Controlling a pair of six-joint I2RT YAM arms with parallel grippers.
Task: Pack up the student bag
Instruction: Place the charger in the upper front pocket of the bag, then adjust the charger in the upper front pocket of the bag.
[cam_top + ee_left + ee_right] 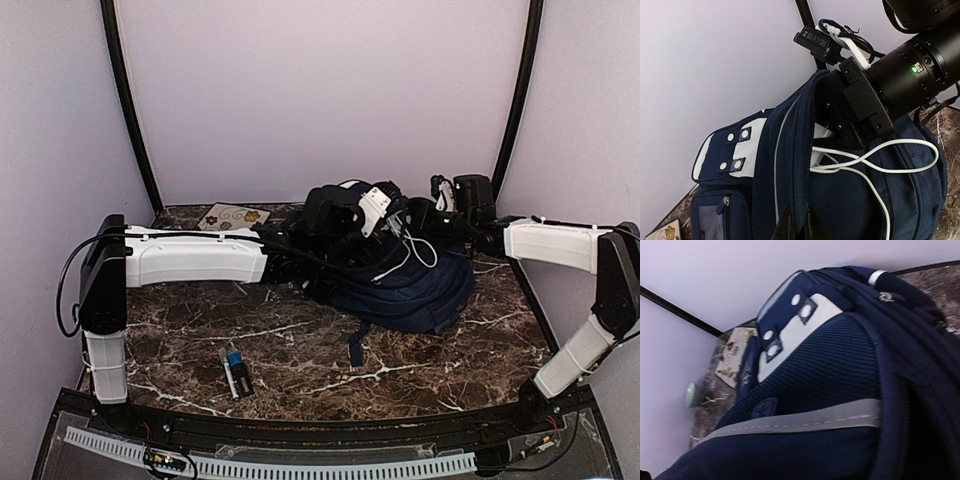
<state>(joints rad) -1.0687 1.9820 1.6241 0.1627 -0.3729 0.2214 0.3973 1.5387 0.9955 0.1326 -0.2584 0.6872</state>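
The student bag (pixel 420 285), navy with white trim, lies at the back right of the marble table. My left gripper (pixel 796 227) is shut on the fabric edge of the bag's open main compartment (pixel 800 165) and holds it up. My right gripper (pixel 842 122) reaches down into that opening from above, and its fingertips are hidden inside. A white charger block (pixel 822 134) shows just under it at the opening, and its white cable (pixel 880 152) loops out over the bag. In the right wrist view the bag's mesh and grey stripe (pixel 805 417) show, but no fingers.
A marker and a small blue-topped item (pixel 235 372) lie on the table near the front left. A picture card (pixel 233 216) lies flat at the back left. A pale green round object (pixel 690 395) sits by the wall. Curved black posts frame the walls.
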